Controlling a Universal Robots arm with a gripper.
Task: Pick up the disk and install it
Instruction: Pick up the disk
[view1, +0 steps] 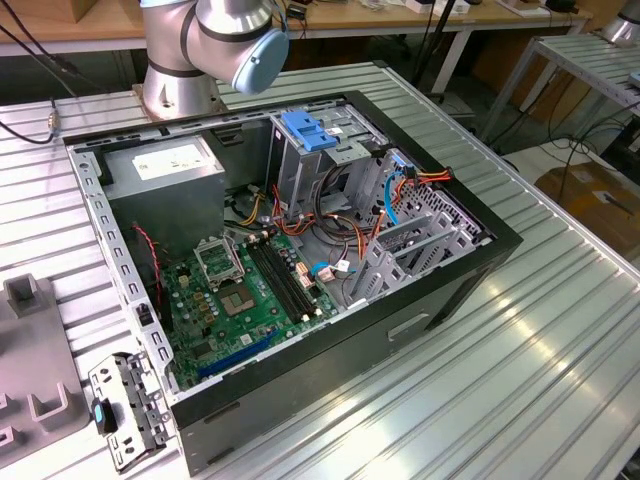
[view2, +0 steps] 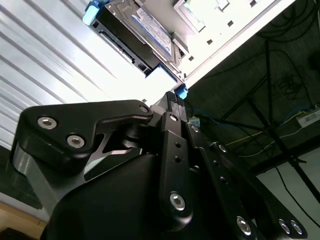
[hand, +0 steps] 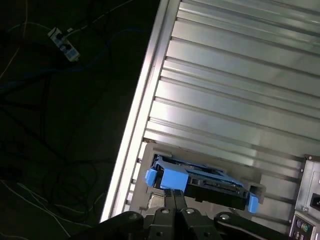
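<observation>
Disk (hand: 215, 185), a flat rectangular silver metal hard drive with a white-and-blue label and a light blue plastic bracket (hand: 172, 177) along its edges, stands on its edge in a grey holder on the ribbed silver metal table (hand: 240, 90), close beside that table's edge and the drop to the dark floor (hand: 60, 150). That spot is the chief risk, I judge. A shallow or off-centre hold on the bracket's slim plastic could let the drive tilt, slip free and go over the edge, or the plastic could flex and crack. The open black computer case (view1: 300, 370) in the exterior view is crowded with orange and blue cables (view1: 345, 235), which could snag a drive carried in crooked. The black end effector (hand: 176, 192) (view2: 172, 97) has its fingers drawn narrow, almost together, with the tips well above the bracket in both wrist views. They do not pinch it.
</observation>
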